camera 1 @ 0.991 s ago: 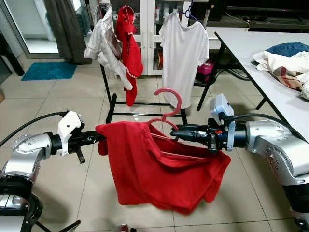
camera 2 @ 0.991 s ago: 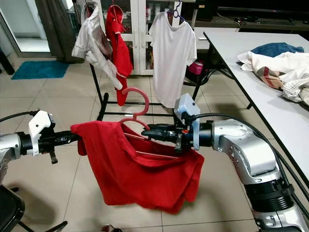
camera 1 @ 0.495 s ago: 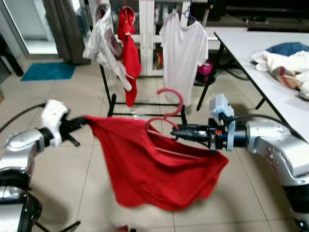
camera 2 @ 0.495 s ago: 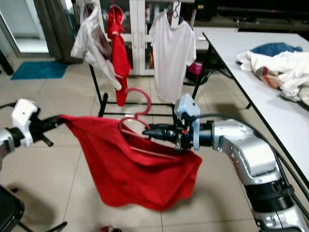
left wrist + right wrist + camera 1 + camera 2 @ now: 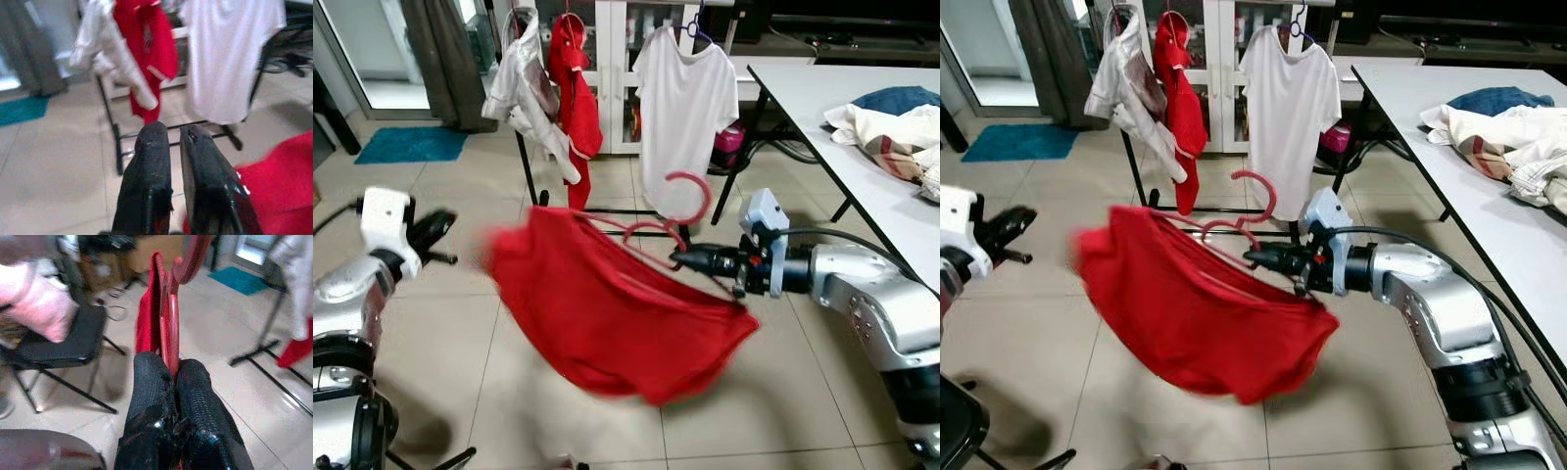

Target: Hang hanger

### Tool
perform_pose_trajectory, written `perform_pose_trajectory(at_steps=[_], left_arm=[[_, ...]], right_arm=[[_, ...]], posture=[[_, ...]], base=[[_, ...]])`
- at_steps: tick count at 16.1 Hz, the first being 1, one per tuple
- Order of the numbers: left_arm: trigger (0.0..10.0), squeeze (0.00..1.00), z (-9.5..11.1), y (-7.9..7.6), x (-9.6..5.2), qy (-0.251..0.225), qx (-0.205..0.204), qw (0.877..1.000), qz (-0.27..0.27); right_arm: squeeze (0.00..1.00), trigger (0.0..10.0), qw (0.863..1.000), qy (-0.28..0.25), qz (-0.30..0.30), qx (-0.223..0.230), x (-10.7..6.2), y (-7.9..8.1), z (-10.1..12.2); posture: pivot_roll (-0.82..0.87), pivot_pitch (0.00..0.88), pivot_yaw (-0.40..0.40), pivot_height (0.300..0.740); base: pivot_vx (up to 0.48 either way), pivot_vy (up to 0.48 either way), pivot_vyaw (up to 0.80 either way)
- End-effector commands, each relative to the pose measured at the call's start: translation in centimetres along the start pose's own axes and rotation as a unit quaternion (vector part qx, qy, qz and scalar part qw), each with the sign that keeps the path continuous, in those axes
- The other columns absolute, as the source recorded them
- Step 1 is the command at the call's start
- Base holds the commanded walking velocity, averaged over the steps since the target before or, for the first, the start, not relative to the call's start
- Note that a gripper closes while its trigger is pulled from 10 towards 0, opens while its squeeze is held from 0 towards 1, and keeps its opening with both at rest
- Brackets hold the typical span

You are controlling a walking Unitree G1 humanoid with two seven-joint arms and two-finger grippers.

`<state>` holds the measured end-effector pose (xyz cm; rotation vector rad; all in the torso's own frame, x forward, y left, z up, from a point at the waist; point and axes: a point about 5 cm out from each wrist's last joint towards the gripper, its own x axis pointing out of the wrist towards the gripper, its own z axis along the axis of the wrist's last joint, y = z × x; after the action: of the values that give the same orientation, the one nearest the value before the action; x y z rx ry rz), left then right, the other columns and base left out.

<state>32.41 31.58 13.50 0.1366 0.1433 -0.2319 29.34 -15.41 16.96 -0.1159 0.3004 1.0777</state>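
A pink-red hanger [image 5: 690,186] with its hook up carries a red shirt [image 5: 607,304], which hangs blurred above the tiled floor. My right gripper [image 5: 680,259] is shut on the hanger's shoulder near the neck; in the right wrist view the fingers [image 5: 146,382] pinch the red bar [image 5: 168,318]. My left gripper [image 5: 440,227] is off to the left, apart from the shirt, its fingers [image 5: 151,161] a narrow gap apart with nothing between them. Behind stands a black clothes rack [image 5: 533,186] with a grey-white shirt [image 5: 524,88], a red garment [image 5: 576,88] and a white T-shirt [image 5: 683,108].
A white table [image 5: 822,108] runs along the right with a pile of clothes [image 5: 891,122] on it. A blue mat [image 5: 411,144] lies at the far left by a curtain. White cabinets stand behind the rack. A black folding chair [image 5: 73,342] appears in the right wrist view.
The left gripper has let go of the red shirt and pulled away to the left. The shirt's freed side swings back toward the hanger. The right gripper held the hanger at about the same height.
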Motion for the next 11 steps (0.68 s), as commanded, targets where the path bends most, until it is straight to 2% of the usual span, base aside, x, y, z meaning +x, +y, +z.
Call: perform_pose_trajectory(at_steps=[1, 2, 3, 4, 5, 11], left_arm=[[10.0, 1.0, 0.7, -0.2, 0.1, -0.011, 0.018, 0.999, -0.024], [10.0, 1.0, 1.3, -0.2, 0.1, -0.016, 0.042, 0.998, -0.038], [10.0, 1.0, 1.6, -0.1, 0.1, -0.02, 0.048, 0.998, -0.042], [10.0, 1.0, 2.7, -1.0, 0.5, -0.037, 0.074, 0.994, -0.076], [10.0, 1.0, 3.4, -3.0, 1.2, -0.046, 0.099, 0.986, -0.128], [10.0, 1.0, 3.4, -3.0, 1.2, -0.046, 0.099, 0.986, -0.128]], right_arm=[[0.0, 10.0, 1.0, -0.008, -0.021, -0.019, -0.1, -0.4, 0.9], [0.0, 10.0, 0.998, 0.005, -0.059, -0.021, 0.0, -1.1, 0.8], [0.0, 10.0, 0.997, 0.009, -0.073, -0.022, 0.0, -1.4, 0.8], [0.0, 10.0, 0.996, 0.002, -0.092, -0.024, 0.1, -1.6, 1.0], [0.0, 10.0, 0.995, -0.013, -0.098, -0.025, 0.2, -1.6, 1.3], [0.0, 10.0, 0.995, -0.013, -0.098, -0.025, 0.2, -1.6, 1.3]], posture=[[-0.11, 0.0, 0.012, 0.74], [-0.11, 0.0, 0.016, 0.74], [-0.11, 0.0, 0.016, 0.74], [-0.11, 0.0, 0.017, 0.74], [-0.11, 0.0, 0.018, 0.74], [-0.11, 0.0, 0.018, 0.74]], base=[[0.0, 0.0, 0.0], [0.0, 0.0, 0.0], [0.0, 0.0, 0.0], [0.0, 0.0, 0.0], [0.0, 0.0, 0.0], [0.0, 0.0, 0.0]])
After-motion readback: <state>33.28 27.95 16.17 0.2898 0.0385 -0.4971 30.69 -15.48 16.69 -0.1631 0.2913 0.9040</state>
